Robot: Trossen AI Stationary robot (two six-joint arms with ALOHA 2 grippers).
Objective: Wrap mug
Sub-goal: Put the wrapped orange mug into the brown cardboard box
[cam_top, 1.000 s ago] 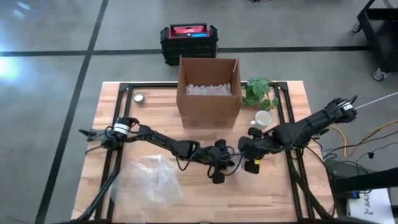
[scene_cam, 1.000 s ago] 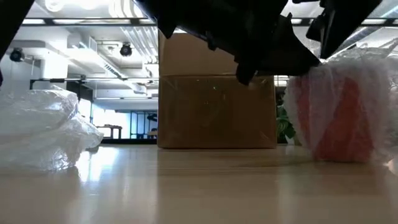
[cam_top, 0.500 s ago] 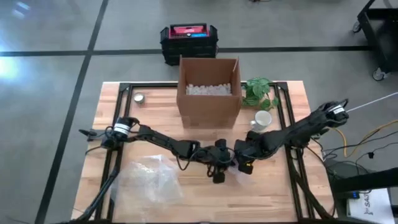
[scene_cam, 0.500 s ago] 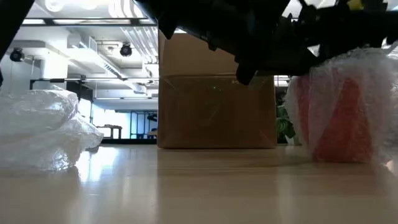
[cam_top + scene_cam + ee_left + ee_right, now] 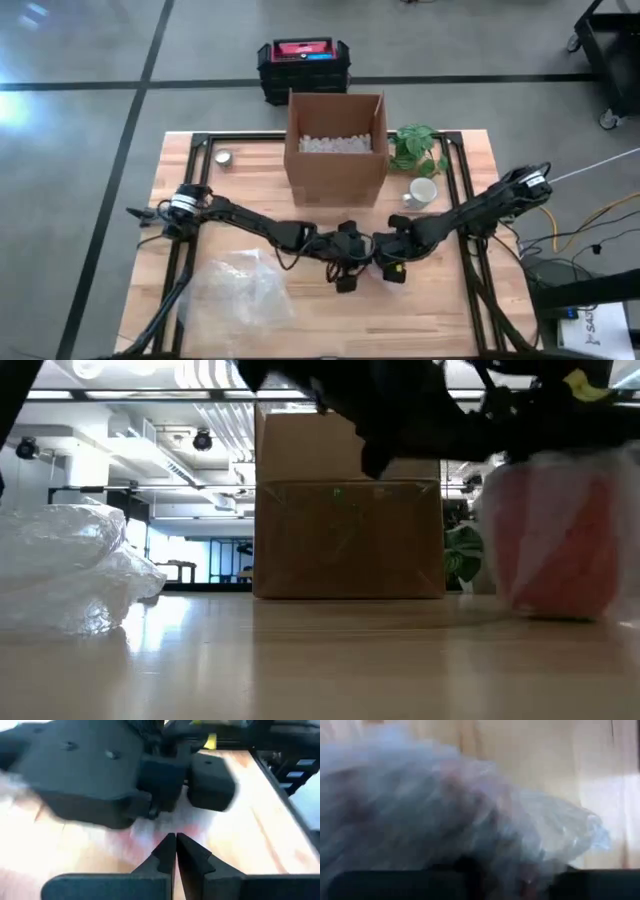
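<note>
A red mug wrapped in bubble wrap point(image 5: 555, 540) stands upright on the table, right of centre. In the high view both grippers hide most of it. My left gripper point(image 5: 352, 262) reaches it from the table's left and is shut, with its tips at the wrap point(image 5: 172, 837). My right gripper point(image 5: 386, 258) comes from the table's right and lies low over the top of the wrapped mug point(image 5: 560, 435). In the right wrist view the wrap point(image 5: 470, 805) fills the left and lower part of the frame. My left gripper meets the bubble wrap on the mug's side point(image 5: 161, 829) with the free ends of its shut fingers, coming level from the table's left. One layer or several, I cannot tell. The mug stands on the table.
An open cardboard box point(image 5: 336, 150) of white filler stands at the far centre. A plant point(image 5: 418, 148) and a white mug point(image 5: 423, 190) are to its right, and a small tin point(image 5: 224, 157) is at far left. Loose bubble wrap point(image 5: 240, 285) lies near left.
My right gripper has moved toward the table's left edge, onto the wrapped mug beside my left gripper. The wrap that stood loose above and beside the mug now lies flatter and closer around it.
</note>
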